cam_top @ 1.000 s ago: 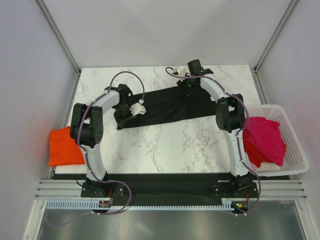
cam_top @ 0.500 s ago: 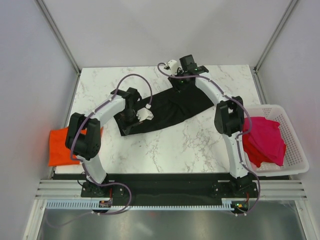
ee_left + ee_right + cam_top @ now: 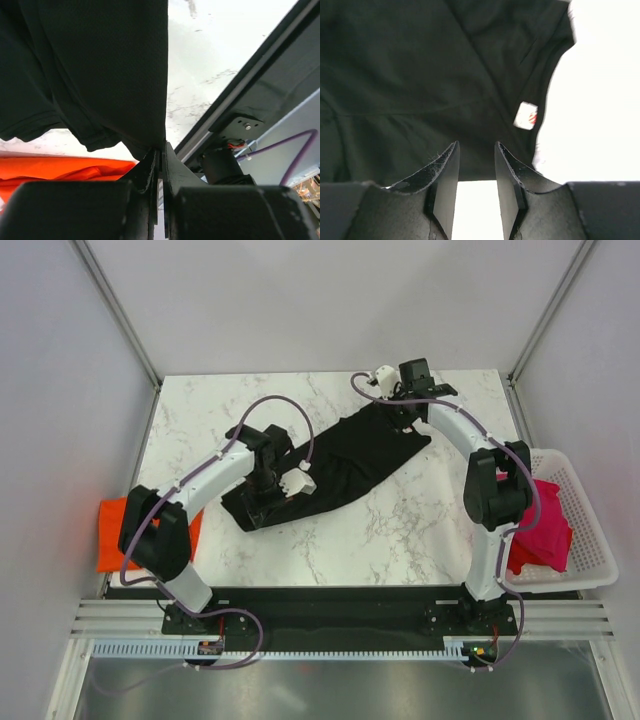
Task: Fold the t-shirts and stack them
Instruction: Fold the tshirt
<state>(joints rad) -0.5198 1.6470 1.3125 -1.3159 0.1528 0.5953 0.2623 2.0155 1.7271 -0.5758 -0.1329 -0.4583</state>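
Note:
A black t-shirt (image 3: pixel 345 460) lies bunched on a diagonal across the marble table (image 3: pixel 400 530). My left gripper (image 3: pixel 258 495) is shut on its near-left end; in the left wrist view the black cloth (image 3: pixel 110 75) hangs from the pinched tips of that left gripper (image 3: pixel 162 148). At the shirt's far-right end my right gripper (image 3: pixel 398 412) stands open. Its tips (image 3: pixel 476 145) sit just short of the hem, near the white neck label (image 3: pixel 525 115), with nothing between them. An orange t-shirt (image 3: pixel 118 536) lies at the table's left edge. A magenta-pink t-shirt (image 3: pixel 535 525) sits in the basket.
The white slatted basket (image 3: pixel 592 540) stands off the table's right edge beside the right arm's elbow. Grey walls and metal posts close in the back and sides. The orange cloth (image 3: pixel 60 170) shows low in the left wrist view.
The left gripper has pulled the shirt's left end nearer and to the right. The right gripper has swung right along the far end. The shirt now lies diagonal instead of level.

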